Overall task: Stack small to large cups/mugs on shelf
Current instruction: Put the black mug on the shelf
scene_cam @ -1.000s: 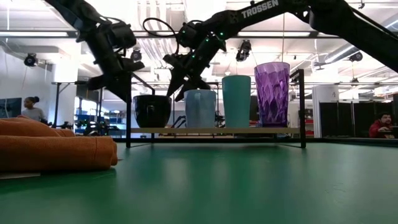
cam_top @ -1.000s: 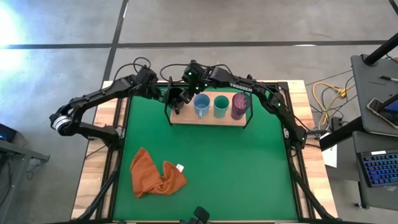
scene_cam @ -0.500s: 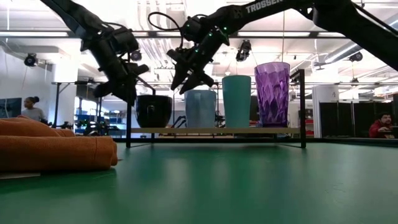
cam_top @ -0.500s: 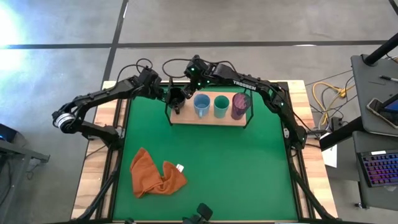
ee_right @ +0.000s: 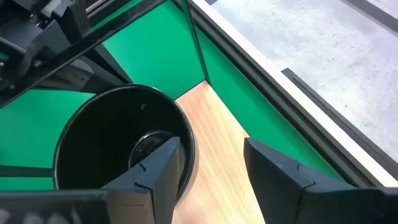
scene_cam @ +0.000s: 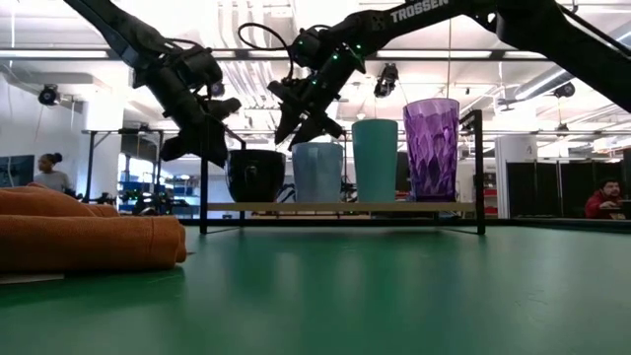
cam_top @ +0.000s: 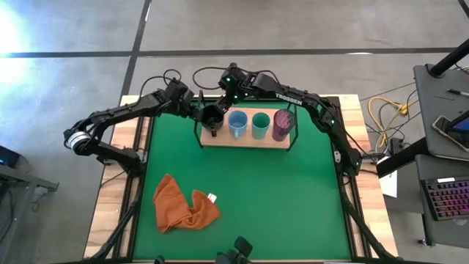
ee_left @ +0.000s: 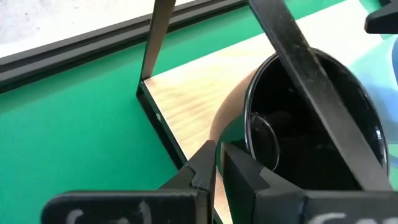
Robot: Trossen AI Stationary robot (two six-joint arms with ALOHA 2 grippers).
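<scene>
The shelf [cam_top: 246,141] is a light wooden board in a thin black frame at the table's far side. On it stand, left to right, the black mug [cam_top: 212,117], the light blue mug [cam_top: 237,123], the teal cup [cam_top: 261,125] and the purple tumbler [cam_top: 283,123]. My left gripper [scene_cam: 219,155] is shut, at the black mug's left side near its rim. My right gripper [scene_cam: 302,130] is open, hanging just above and behind the black mug [ee_right: 118,143] and the blue mug [scene_cam: 317,173], and touches nothing. My left gripper pushes the black mug's left outer wall [ee_left: 249,134], just below the rim, with the outer side of one shut finger [ee_left: 239,165]. The fingers slant down from the table's left. The mug stands upright on the shelf board [ee_left: 186,102].
An orange cloth [cam_top: 183,205] lies crumpled on the green mat [cam_top: 293,198] at the near left. The shelf's black frame posts [scene_cam: 204,187] and top bar [ee_left: 298,56] run close to both grippers. A person [scene_cam: 47,170] shows in the room beyond.
My left gripper has gone toward the table's right and slid the black mug along the shelf board, closer to the light blue mug; the mug stays upright. My right gripper has risen a little above the mugs.
</scene>
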